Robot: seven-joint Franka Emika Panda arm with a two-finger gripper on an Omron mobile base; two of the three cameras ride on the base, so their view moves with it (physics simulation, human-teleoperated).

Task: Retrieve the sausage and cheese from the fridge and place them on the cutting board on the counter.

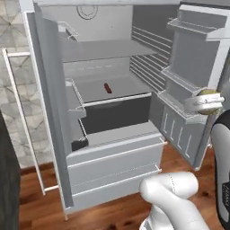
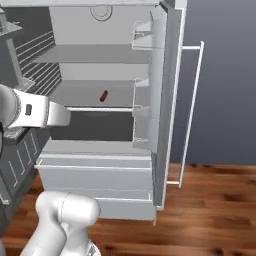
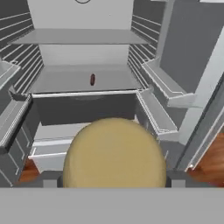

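Note:
The fridge (image 1: 114, 155) stands with both doors swung wide. A small dark-red sausage (image 1: 107, 87) lies alone on its middle shelf, also seen as the sausage (image 2: 103, 96) and, straight ahead of the hand, the sausage (image 3: 92, 79). My gripper (image 1: 209, 102) hovers at the right, in front of the right door's racks, shut on a round yellow cheese (image 1: 208, 93). In the hand view the cheese (image 3: 113, 151) bulges large between the two dark fingertips (image 3: 49, 180). The cutting board and the counter are out of view.
The right door (image 1: 193, 58) carries several wire racks close beside my hand. The left door (image 1: 47, 90) juts out with a long white bar handle (image 1: 20, 117). Two drawers (image 2: 95, 172) project at the fridge's base. Wooden floor (image 2: 210, 210) lies in front.

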